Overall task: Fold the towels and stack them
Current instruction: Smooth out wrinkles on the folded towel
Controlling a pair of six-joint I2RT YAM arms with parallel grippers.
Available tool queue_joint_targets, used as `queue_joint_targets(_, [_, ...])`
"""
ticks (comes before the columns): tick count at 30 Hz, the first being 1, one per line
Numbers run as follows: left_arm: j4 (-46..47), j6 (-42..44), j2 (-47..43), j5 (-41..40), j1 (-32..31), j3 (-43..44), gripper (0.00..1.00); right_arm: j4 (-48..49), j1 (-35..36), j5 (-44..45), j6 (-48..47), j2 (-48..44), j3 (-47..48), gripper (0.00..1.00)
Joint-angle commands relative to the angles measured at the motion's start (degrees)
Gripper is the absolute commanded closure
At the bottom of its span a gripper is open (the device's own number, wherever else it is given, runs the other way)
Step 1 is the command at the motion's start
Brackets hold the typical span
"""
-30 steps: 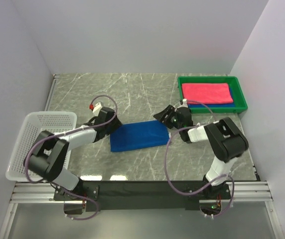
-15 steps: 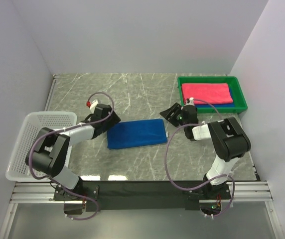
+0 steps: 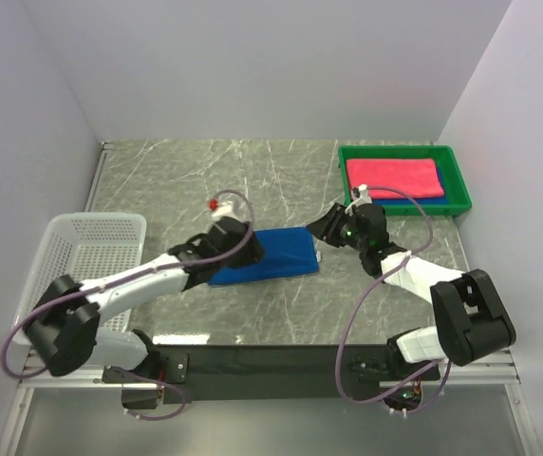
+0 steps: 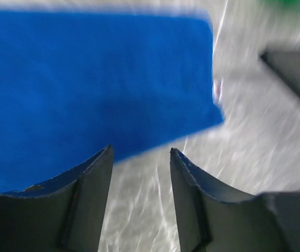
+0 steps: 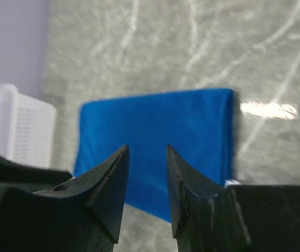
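A folded blue towel (image 3: pixel 286 255) lies flat on the marble table (image 3: pixel 252 180), also in the left wrist view (image 4: pixel 87 79) and the right wrist view (image 5: pixel 155 131). My left gripper (image 3: pixel 254 247) hovers over its left end, open (image 4: pixel 140 153), with nothing between the fingers. My right gripper (image 3: pixel 322 226) hangs just off the towel's right end, open and empty (image 5: pixel 146 149). A pink-red towel (image 3: pixel 393 178) lies folded in the green tray (image 3: pixel 347 152), on top of another blue towel (image 3: pixel 421 202), of which only an edge shows.
A white lattice basket (image 3: pixel 63 275) stands at the table's left edge, also seen from the right wrist (image 5: pixel 19 126). The green tray sits at the back right by the wall. Cables loop from both arms above the table.
My left arm has reached right, bringing its gripper from beside the blue towel to over its left end. The right arm has shifted pose. Both jaws have narrowed.
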Motion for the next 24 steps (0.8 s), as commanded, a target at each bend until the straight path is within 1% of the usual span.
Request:
queue_joint_targets(1, [0.8, 5.0, 5.2, 0.4, -6.4, 5.4, 0.48, -5.5, 0.0, -1.3, -6.9, -0.3, 1.5, 0.59])
queue_joint_targets(2, [0.5, 6.2, 8.6, -0.6, -7.6, 6.9, 0.5, -6.8, -0.1, -1.9, -7.8, 0.6, 3.9, 0.59])
queue_joint_targets(4, [0.5, 9.7, 12.0, -3.6, -10.4, 10.9, 0.53, -6.8, 0.0, -4.0, -8.6, 3.9, 5.7, 0.59])
queue_joint_targets(5, [1.1, 11.6, 15.1, -4.2, -11.0, 12.1, 0.55, -5.9, 0.0, -4.5, -8.6, 5.0, 7.1, 0.59])
queue_joint_targets(8, [2.3, 14.0, 20.0, -4.1, -11.4, 15.6, 0.59, -6.1, -0.1, -4.7, -8.9, 9.8, 10.7, 0.6])
queue_joint_targets(10, [4.1, 16.1, 21.7, -3.8, -11.5, 17.0, 0.62, -6.2, -0.1, -5.3, -9.2, 13.5, 12.6, 0.6])
queue_joint_targets(12, [5.7, 17.6, 23.6, -2.6, -11.5, 17.5, 0.64, -6.1, -0.2, -7.0, -8.9, 16.0, 15.2, 0.6])
queue_joint_targets(14, [5.9, 18.2, 25.3, -0.8, -11.8, 18.0, 0.66, -5.6, -0.2, -8.0, -8.6, 18.9, 17.0, 0.61])
queue_joint_targets(16, [5.8, 18.3, 26.2, -0.7, -12.6, 17.8, 0.68, -5.2, -0.3, -8.3, -7.8, 21.0, 17.6, 0.62])
queue_joint_targets(24, [6.6, 16.2, 29.1, 1.1, -14.6, 13.1, 0.72, -4.5, -1.3, -7.7, -5.3, 28.3, 20.8, 0.62])
